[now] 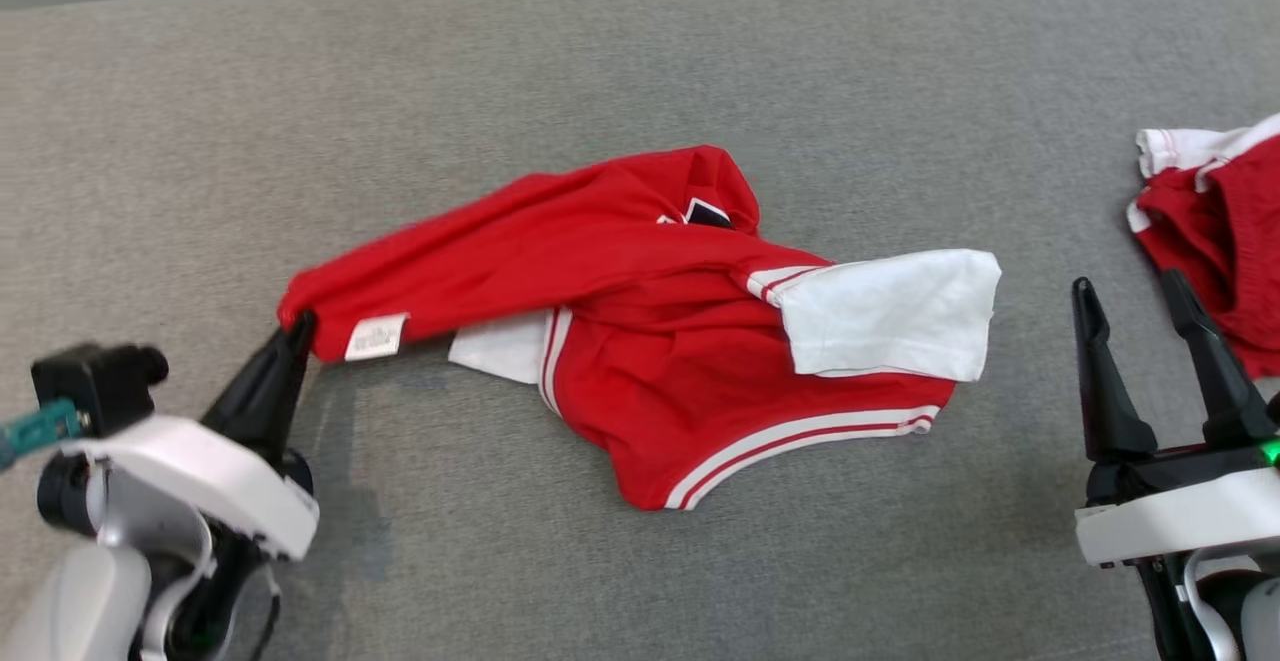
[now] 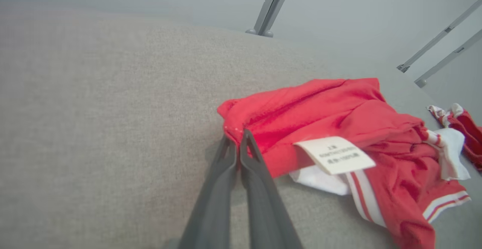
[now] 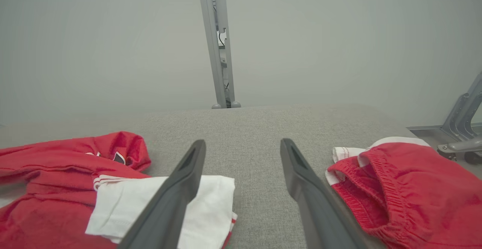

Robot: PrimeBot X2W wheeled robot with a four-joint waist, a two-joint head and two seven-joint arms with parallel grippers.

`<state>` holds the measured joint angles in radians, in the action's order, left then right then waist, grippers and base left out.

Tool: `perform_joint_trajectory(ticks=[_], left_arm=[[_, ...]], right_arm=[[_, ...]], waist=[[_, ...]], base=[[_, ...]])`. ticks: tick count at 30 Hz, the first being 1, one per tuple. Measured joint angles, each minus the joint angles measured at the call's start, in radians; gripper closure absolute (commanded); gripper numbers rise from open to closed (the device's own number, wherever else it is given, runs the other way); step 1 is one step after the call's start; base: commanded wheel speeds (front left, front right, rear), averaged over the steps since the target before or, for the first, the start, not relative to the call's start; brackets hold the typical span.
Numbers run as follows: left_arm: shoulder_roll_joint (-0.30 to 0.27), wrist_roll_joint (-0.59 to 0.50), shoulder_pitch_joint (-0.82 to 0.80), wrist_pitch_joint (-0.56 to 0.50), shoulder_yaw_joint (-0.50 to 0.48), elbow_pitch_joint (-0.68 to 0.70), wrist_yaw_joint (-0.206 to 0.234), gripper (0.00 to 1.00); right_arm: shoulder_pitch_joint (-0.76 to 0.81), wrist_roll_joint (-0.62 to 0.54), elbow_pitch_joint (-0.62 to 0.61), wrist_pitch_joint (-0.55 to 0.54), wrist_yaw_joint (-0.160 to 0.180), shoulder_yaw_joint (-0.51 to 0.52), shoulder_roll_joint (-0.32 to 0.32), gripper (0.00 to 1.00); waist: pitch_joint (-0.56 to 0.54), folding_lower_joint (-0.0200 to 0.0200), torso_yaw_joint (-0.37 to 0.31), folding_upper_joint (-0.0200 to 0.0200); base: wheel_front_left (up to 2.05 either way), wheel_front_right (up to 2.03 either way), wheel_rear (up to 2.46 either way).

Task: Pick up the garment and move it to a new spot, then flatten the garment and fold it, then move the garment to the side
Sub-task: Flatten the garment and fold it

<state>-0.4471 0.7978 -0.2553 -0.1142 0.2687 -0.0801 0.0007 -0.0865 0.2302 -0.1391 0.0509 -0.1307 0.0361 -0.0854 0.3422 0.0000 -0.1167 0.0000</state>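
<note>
On the middle of the grey desk (image 1: 640,61) lies the red garment (image 1: 650,361), crumpled, soft and light; I judge it will sag and drag, so hems and corners suit best; my right hand (image 1: 1127,281) stands wide and empty near its white sleeve (image 1: 890,311); my left hand (image 1: 297,326) is pinched onto its left corner, just beside the small care label (image 1: 377,336).

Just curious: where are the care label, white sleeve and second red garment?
care label (image 2: 335,155), left wrist view, its printed face.
white sleeve (image 1: 890,313), head view, its middle.
second red garment (image 3: 414,188), right wrist view, red cloth.
</note>
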Motion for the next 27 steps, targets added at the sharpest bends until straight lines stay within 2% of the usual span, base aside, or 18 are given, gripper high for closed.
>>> perform_joint_trajectory(ticks=[3,7,8,12,16,20,27], left_arm=[[0.008,0.013,0.095,0.005,-0.011,0.079,0.044,1.0],[0.039,0.042,0.179,0.013,-0.01,0.12,0.067,1.0],[0.059,0.061,0.19,0.015,-0.004,0.115,0.067,0.0],[0.09,0.058,0.191,0.065,-0.004,0.089,0.066,0.0],[0.109,0.012,0.185,0.182,-0.034,0.085,0.075,0.0],[0.109,-0.063,0.167,0.299,-0.064,0.101,0.103,0.0],[0.093,-0.187,0.173,0.359,-0.082,0.159,0.143,0.0]], right_arm=[[0.005,0.0,-0.006,-0.014,0.0,0.017,-0.006,0.0],[0.005,0.0,-0.017,-0.033,0.0,0.03,-0.009,0.0],[0.005,0.0,-0.02,-0.04,0.0,0.033,-0.011,0.0],[0.005,0.0,-0.032,-0.051,0.0,0.038,-0.012,0.0],[0.012,0.0,-0.036,-0.052,0.0,0.042,-0.014,0.0],[0.016,-0.002,-0.038,-0.053,0.0,0.04,-0.016,0.0],[0.048,-0.017,-0.046,-0.073,0.0,0.03,-0.018,0.0]], waist=[[-0.008,0.0,0.028,0.0],[-0.016,0.0,0.056,0.0],[-0.021,-0.0001,0.064,0.0],[-0.034,0.0,0.069,0.0],[-0.053,0.0,0.072,0.0],[-0.079,0.0,0.077,0.0],[-0.136,-0.0001,0.085,0.0]], base=[[0.0,0.0,0.0],[0.0,0.0,0.0],[0.0,0.0,0.0],[0.0,0.0,0.0],[0.0,0.0,0.0],[0.0,0.0,0.0],[0.0,0.0,0.0]])
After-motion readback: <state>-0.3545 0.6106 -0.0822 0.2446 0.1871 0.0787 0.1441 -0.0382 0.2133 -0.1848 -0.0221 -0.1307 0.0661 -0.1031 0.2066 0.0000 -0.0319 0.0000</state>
